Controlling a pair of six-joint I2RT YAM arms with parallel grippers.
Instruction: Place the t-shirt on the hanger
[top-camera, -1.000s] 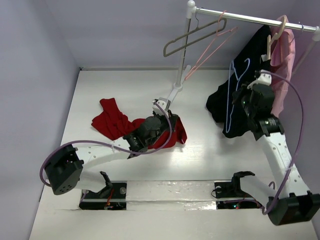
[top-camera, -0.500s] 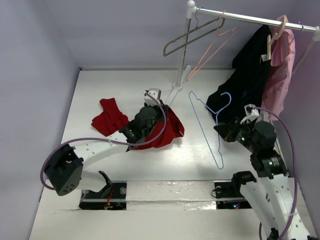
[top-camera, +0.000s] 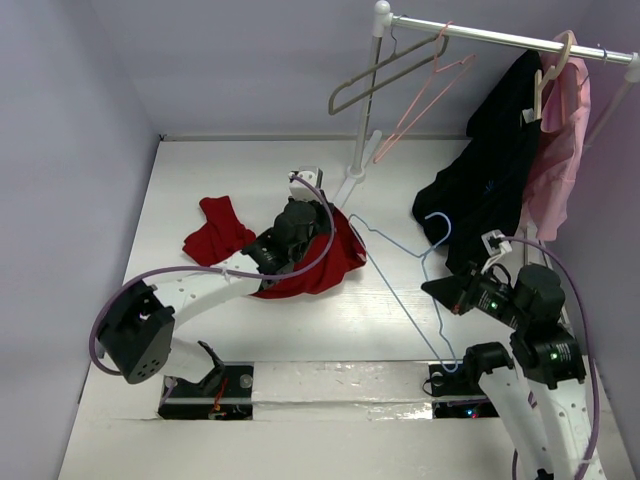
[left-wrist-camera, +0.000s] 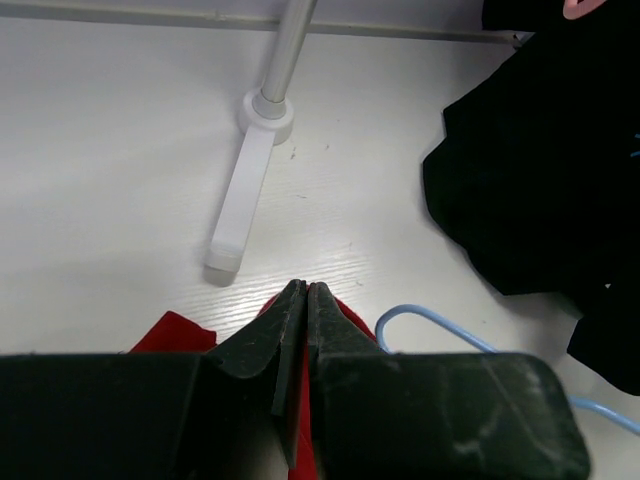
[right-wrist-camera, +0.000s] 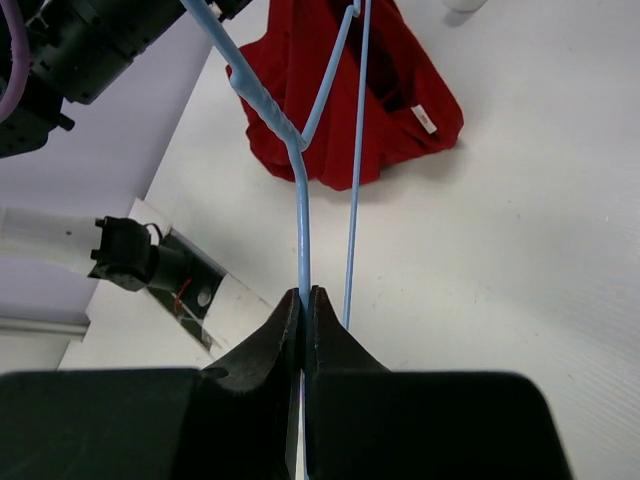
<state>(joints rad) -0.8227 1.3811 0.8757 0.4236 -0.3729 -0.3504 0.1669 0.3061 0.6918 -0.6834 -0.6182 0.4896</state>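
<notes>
The red t-shirt (top-camera: 325, 268) lies crumpled mid-table, with one part spread to the left. My left gripper (top-camera: 322, 214) is shut on a fold at its far edge, and red cloth (left-wrist-camera: 170, 332) shows between and under the fingers in the left wrist view. My right gripper (top-camera: 430, 287) is shut on one side wire of the light-blue hanger (top-camera: 398, 292). It holds the hanger tilted above the table, with one corner over the shirt's right edge. In the right wrist view the wire (right-wrist-camera: 302, 215) runs up from the jaws toward the shirt (right-wrist-camera: 330, 110), whose white label (right-wrist-camera: 424, 120) shows.
A white clothes rack (top-camera: 366, 110) stands at the back with a grey hanger (top-camera: 385, 70), a pink hanger (top-camera: 425, 95), a black garment (top-camera: 490, 170) and a pink garment (top-camera: 560, 140). Its foot (left-wrist-camera: 240, 200) lies just beyond my left gripper. Walls close the left and back.
My right arm has swung the hanger leftward until its corner reaches the shirt. My left gripper has drawn the shirt's edge slightly toward the rack foot.
</notes>
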